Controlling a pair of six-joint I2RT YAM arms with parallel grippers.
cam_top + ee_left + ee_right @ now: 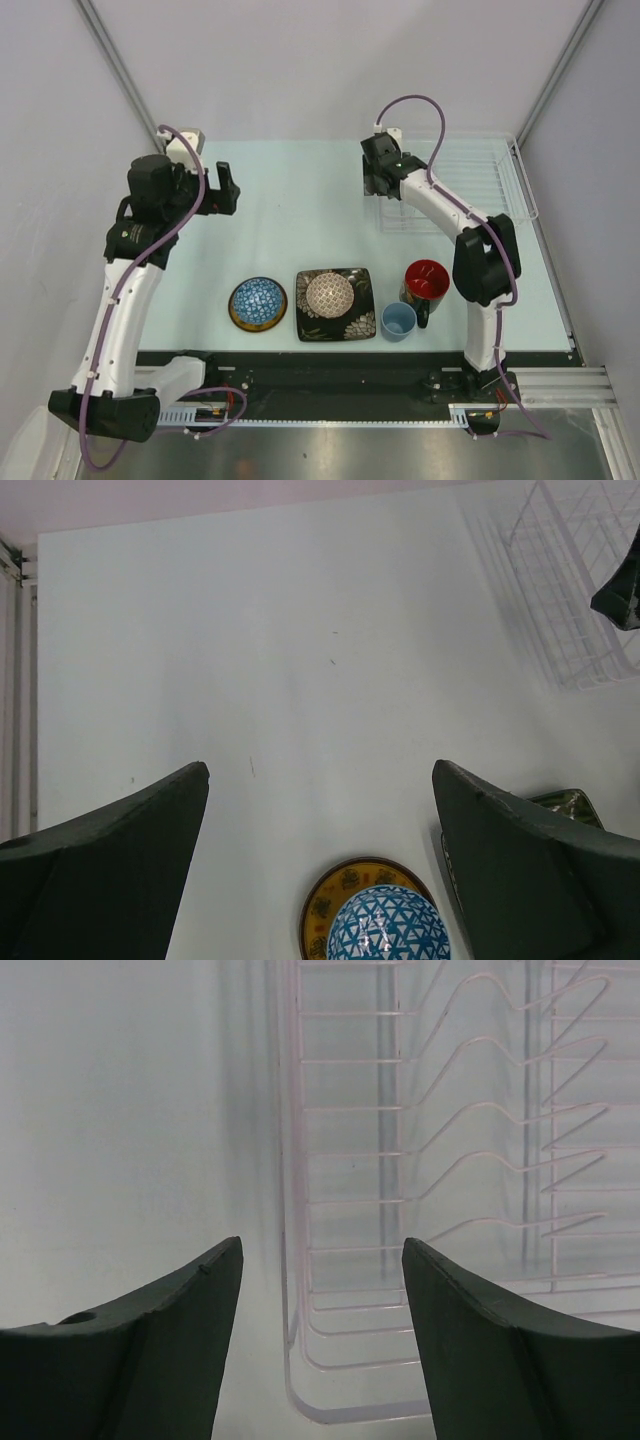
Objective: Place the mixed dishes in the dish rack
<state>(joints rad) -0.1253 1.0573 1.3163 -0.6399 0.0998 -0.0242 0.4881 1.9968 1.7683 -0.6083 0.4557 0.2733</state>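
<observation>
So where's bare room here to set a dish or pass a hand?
Bare table stretches between the left pincer and the dish rack, and from there forward to the dishes. The rack's visible slots hold nothing. Crowded: the front row, blue mosaic bowl to black mug, packed close; the right pincer hovers at the rack's left edge.

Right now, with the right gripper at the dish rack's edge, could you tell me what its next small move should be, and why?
Probably close the right gripper on the side wall of the dish rack. In the right wrist view that wall runs between its open jaws and nothing is held; a pinch there would likely let the arm reposition the rack.
</observation>
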